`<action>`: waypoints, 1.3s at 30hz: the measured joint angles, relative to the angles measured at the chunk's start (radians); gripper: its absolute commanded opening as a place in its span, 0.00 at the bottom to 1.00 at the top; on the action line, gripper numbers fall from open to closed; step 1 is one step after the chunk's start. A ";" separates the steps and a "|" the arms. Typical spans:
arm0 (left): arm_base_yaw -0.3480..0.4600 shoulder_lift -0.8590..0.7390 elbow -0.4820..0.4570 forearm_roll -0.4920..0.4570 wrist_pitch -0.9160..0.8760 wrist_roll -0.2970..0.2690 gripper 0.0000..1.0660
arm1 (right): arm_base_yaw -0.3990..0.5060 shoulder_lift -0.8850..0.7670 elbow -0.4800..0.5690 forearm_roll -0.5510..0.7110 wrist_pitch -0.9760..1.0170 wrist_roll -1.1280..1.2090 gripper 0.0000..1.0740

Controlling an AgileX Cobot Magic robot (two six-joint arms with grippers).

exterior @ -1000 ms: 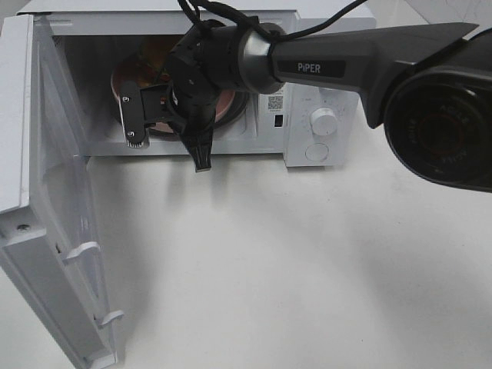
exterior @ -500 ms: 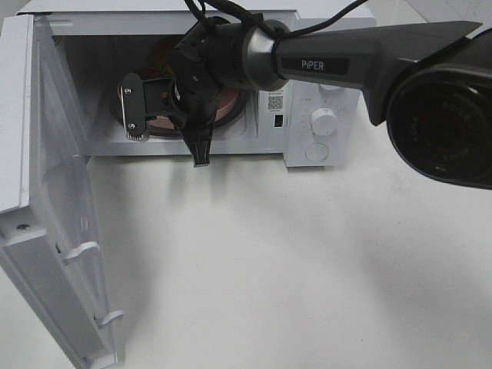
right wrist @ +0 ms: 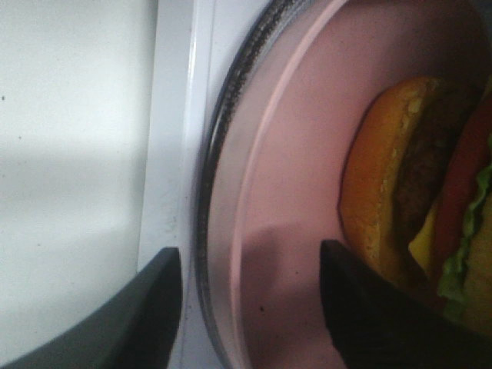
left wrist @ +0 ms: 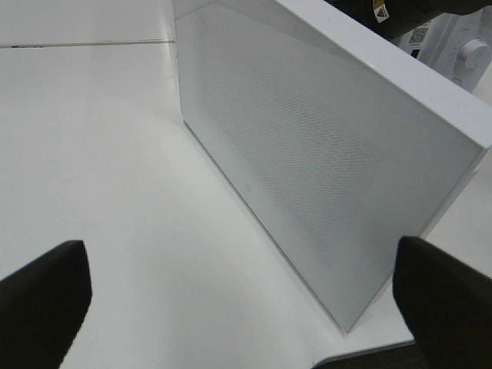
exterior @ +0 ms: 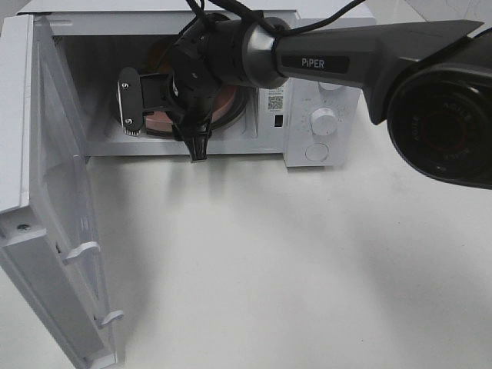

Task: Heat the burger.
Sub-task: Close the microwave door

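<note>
As the microwave (exterior: pixel 304 146) stands open, right arm (exterior: pixel 361 58) reaches inside, fingers (exterior: pixel 128 104) parted

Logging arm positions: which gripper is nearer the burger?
Right. The right gripper is in the microwave mouth, jaws astride the plate rim beside the burger; the left gripper is outside, by the open door.

"PiPER" was printed in white on the right arm (exterior: pixel 319 64), ext. high view. QR sticker (exterior: pixel 275 101) on microwave (exterior: pixel 296 142) front panel; its small print was illegible. No other readable txt.
</note>
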 measured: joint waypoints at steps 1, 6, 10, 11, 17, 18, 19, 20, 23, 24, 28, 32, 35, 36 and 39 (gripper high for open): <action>0.000 0.000 0.000 0.000 0.000 0.000 0.94 | 0.000 0.000 0.000 0.000 0.000 0.000 0.61; 0.000 0.000 0.000 0.000 0.000 0.000 0.94 | 0.000 -0.046 0.101 0.000 -0.050 -0.001 0.72; 0.000 0.000 0.000 0.000 0.000 0.000 0.94 | 0.000 -0.080 0.161 -0.001 -0.108 -0.001 0.73; 0.000 0.000 0.000 0.000 0.000 0.000 0.94 | 0.000 -0.110 0.203 -0.004 -0.156 -0.001 0.72; 0.000 0.000 0.000 0.000 0.000 0.000 0.94 | 0.000 -0.184 0.321 -0.027 -0.269 -0.002 0.71; 0.000 0.000 0.000 0.000 0.000 0.000 0.94 | 0.000 -0.197 0.341 -0.027 -0.289 -0.002 0.71; 0.000 0.000 0.000 0.000 0.000 0.000 0.94 | 0.000 -0.228 0.390 -0.029 -0.327 -0.002 0.71; 0.000 0.000 0.000 0.000 0.000 0.000 0.94 | 0.000 -0.228 0.390 -0.029 -0.327 -0.002 0.71; 0.000 0.000 0.000 0.000 0.000 0.000 0.94 | 0.000 -0.265 0.453 -0.031 -0.360 -0.002 0.71; 0.000 0.000 0.000 0.000 0.000 0.000 0.94 | 0.000 -0.290 0.498 -0.031 -0.381 -0.002 0.71; 0.000 0.000 0.000 0.000 0.000 0.000 0.94 | 0.000 -0.328 0.558 -0.033 -0.404 -0.002 0.71; 0.000 0.000 0.000 0.000 0.000 0.000 0.94 | 0.000 -0.401 0.659 -0.034 -0.425 -0.001 0.71; 0.000 0.000 0.000 0.000 0.000 0.000 0.94 | 0.000 -0.455 0.714 -0.034 -0.431 0.011 0.71; 0.000 0.000 0.000 0.000 0.000 0.000 0.94 | 0.000 -0.455 0.714 -0.034 -0.431 0.011 0.71; 0.000 0.000 0.000 0.000 0.000 0.000 0.94 | 0.000 -0.524 0.789 -0.034 -0.431 0.068 0.71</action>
